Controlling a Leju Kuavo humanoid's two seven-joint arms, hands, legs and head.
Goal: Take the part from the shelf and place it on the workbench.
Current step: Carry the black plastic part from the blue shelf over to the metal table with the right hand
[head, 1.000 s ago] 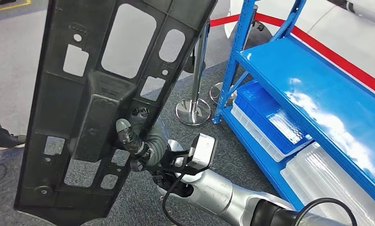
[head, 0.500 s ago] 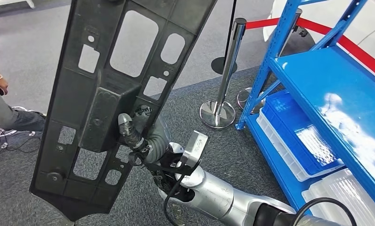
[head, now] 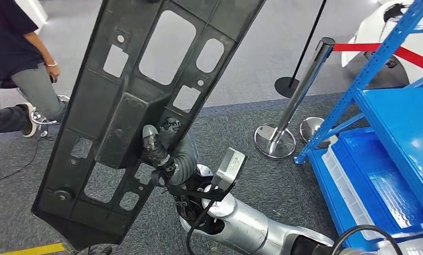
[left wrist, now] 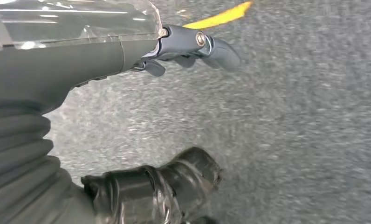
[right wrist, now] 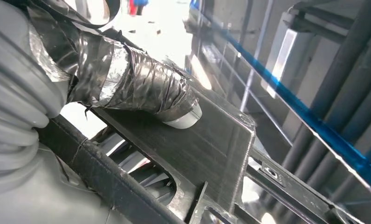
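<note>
Head view: my right hand [head: 164, 151] grips the part [head: 140, 111], a long black panel with cut-outs, held upright and tilted, top toward 1 o'clock, above grey carpet. Blue shelf [head: 395, 117] at 3 o'clock, well apart from the part. Stanchion [head: 284, 127] at 2 o'clock, just beside the shelf. A person [head: 18, 69] at 10 o'clock.

Left wrist view: my left hand [left wrist: 141, 121] hangs over carpet, fingers apart, holding nothing.

Right wrist view: taped thumb [right wrist: 141, 88] presses flat on the part's raised block; fingers behind it, hidden.
</note>
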